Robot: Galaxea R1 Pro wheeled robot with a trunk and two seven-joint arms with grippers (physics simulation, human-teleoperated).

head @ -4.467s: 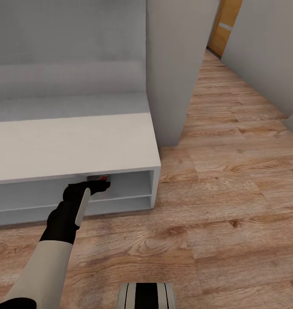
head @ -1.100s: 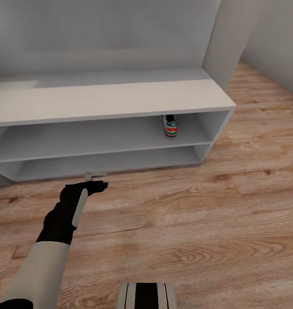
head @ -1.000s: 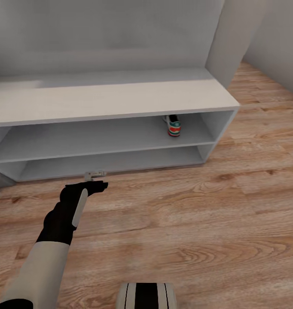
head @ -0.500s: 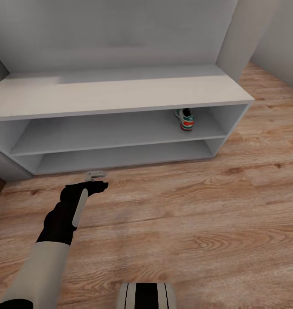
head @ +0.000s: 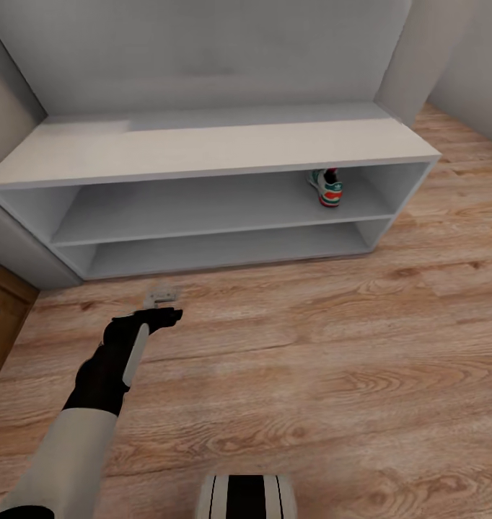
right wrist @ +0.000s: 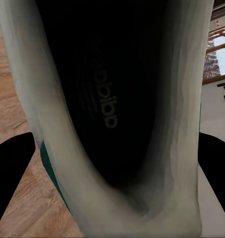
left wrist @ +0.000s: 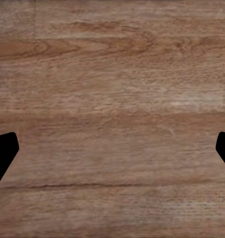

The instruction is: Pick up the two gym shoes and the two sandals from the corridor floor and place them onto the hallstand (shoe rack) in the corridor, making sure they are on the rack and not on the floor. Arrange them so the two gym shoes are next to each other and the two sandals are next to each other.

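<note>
The pale grey hallstand stands ahead, a long bench top over two open tiers. One cream gym shoe with teal stripes and a red heel sits at the right end of the upper tier. My left gripper hovers over the corridor floor in front of the rack. It is open, its dark fingertips spread wide over bare planks. In the right wrist view, my right gripper is shut on the other gym shoe, whose dark inside faces the camera. No sandals are in view.
A brown wooden panel stands at the far left beside a grey wall base. A grey wall pier rises at the rack's right end. My base shows at the bottom edge.
The left gripper has come out of the upper tier, leaving a gym shoe there. The camera has backed away and swung left, so the rack's left end and the brown panel now show.
</note>
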